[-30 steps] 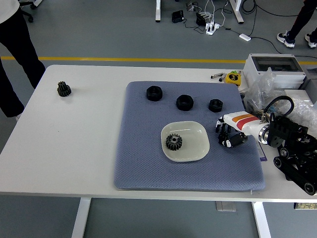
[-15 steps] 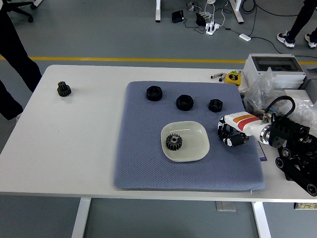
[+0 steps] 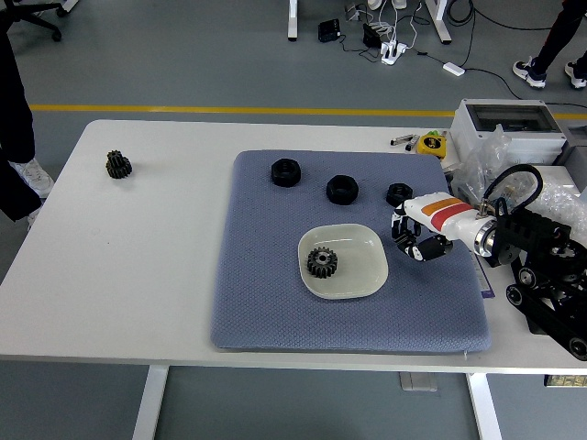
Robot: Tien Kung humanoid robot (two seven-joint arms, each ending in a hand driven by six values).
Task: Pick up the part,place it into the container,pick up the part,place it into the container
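A pale square dish point(image 3: 359, 270) sits on the blue-grey mat point(image 3: 266, 293) with one dark gear point(image 3: 322, 261) lying in it. Three black parts stand along the mat's far side: one at the left point(image 3: 285, 171), one in the middle point(image 3: 341, 189), and one at the right point(image 3: 398, 193). My right hand point(image 3: 415, 241) hovers just right of the dish and just below the rightmost black part, its fingers loosely curled and holding nothing. Another dark gear point(image 3: 117, 164) rests far left on the bare table. My left arm is out of sight.
A grey box point(image 3: 507, 124) with plastic bags and small items crowds the table's right side behind my right arm. A person's dark leg point(image 3: 13, 119) stands at the far left edge. Cables and a power strip lie on the floor beyond the table.
My right hand has moved up and to the left, closer to the rightmost black part and the dish. The person at the left has shifted further out of the picture.
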